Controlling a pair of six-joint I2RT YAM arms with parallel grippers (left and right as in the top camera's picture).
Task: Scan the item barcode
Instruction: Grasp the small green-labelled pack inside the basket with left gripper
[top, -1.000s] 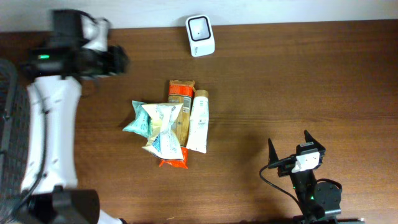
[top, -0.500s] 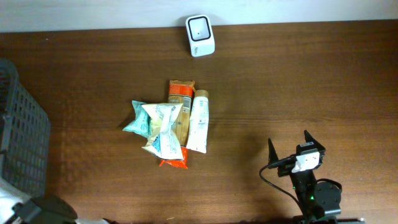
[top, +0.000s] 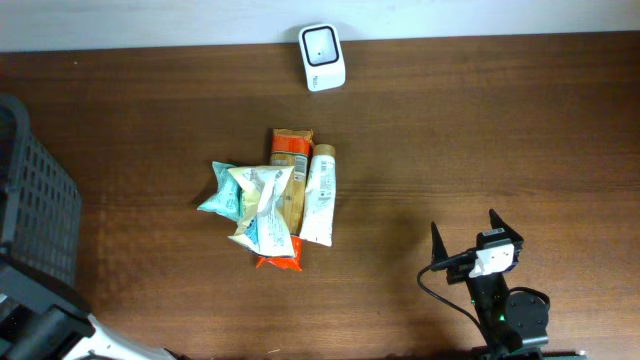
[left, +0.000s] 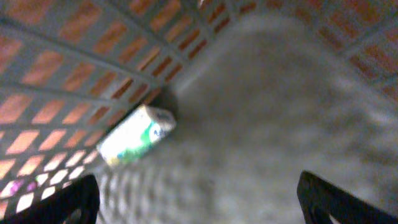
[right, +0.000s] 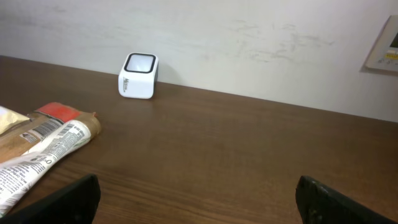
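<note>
The table (top: 500, 130) is seen to be dark brown wood, smooth, finely grained, with a soft satin sheen. At twelve o'clock the scanner (top: 322, 57) is made of smooth, glossy white plastic, with a darker window set in its face. At nine o'clock the basket (top: 35, 200) is formed of matt grey plastic lattice. Near the middle, a white tube (top: 320, 195) of smooth plastic is heaped with an orange packet (top: 291, 150) and a teal packet (top: 222, 195), both of crinkled, shiny film. Inside the basket a small pack (left: 137, 135) is seen blurred, its printed wrapper glossy. The wall (right: 249, 43) is painted matt white and faintly scuffed.
</note>
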